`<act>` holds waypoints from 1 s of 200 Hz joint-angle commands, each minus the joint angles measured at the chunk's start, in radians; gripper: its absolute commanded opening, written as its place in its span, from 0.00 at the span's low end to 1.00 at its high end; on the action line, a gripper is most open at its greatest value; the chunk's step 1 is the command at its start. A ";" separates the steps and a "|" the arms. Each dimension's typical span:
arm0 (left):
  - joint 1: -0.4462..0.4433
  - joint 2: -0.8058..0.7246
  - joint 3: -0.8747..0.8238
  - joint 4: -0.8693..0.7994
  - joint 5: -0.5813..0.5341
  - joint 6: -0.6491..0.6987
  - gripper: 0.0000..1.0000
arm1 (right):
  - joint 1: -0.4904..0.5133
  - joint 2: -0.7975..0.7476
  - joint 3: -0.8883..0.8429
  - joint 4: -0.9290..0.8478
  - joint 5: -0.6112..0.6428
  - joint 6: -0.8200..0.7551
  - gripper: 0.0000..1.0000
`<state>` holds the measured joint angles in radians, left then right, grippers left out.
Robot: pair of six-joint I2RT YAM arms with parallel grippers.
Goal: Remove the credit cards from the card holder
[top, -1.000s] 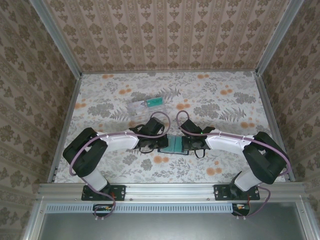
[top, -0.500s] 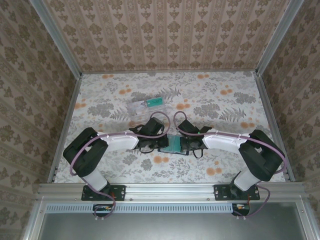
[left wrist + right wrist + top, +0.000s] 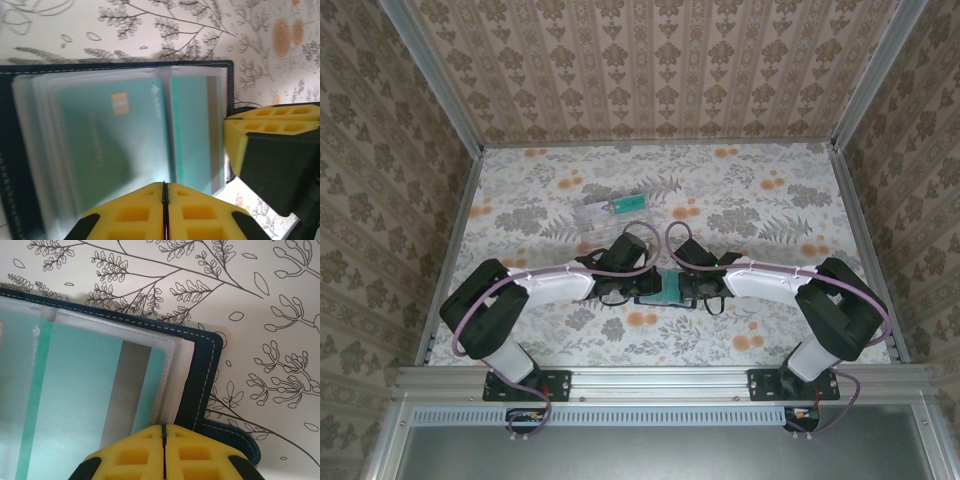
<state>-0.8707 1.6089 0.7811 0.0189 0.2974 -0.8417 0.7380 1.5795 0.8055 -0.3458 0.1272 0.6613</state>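
The navy card holder lies open on the table between both grippers. In the left wrist view its dark border frames clear sleeves holding a teal credit card with a gold chip. A second teal card with a grey stripe sits beside it. My left gripper is shut, its tips resting over the sleeves' near edge. In the right wrist view the striped card sits inside its sleeve by the holder's stitched right edge. My right gripper is shut at the sleeve's edge, and its yellow finger reaches the holder's right side.
A clear plastic box with something teal inside stands behind the left gripper. The right gripper faces it across the holder. Floral tablecloth spreads around, bounded by metal rails and patterned walls.
The right gripper has shifted very slightly left at the holder's right edge. The left arm's elbow has shifted a little left while its gripper stayed on the holder.
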 commanded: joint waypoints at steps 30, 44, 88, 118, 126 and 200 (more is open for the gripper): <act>-0.005 0.074 -0.006 0.134 0.080 -0.051 0.17 | 0.003 0.023 0.009 -0.012 0.009 -0.008 0.10; -0.005 0.083 -0.004 0.140 0.081 -0.053 0.18 | 0.004 0.023 0.009 -0.010 0.009 -0.009 0.10; -0.006 0.106 -0.003 0.153 0.091 -0.061 0.21 | 0.004 0.026 0.005 -0.004 0.006 -0.006 0.09; -0.010 0.120 -0.005 0.152 0.092 -0.064 0.19 | 0.003 0.024 0.001 -0.004 0.006 -0.005 0.09; -0.012 0.121 -0.005 0.155 0.094 -0.066 0.19 | 0.004 0.024 0.001 -0.004 0.006 -0.005 0.10; -0.002 0.086 -0.023 0.146 0.086 -0.070 0.00 | 0.001 0.026 -0.007 -0.005 0.009 0.001 0.09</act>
<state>-0.8761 1.7176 0.7792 0.1703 0.3740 -0.9131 0.7376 1.5795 0.8055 -0.3447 0.1280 0.6586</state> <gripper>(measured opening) 0.049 0.096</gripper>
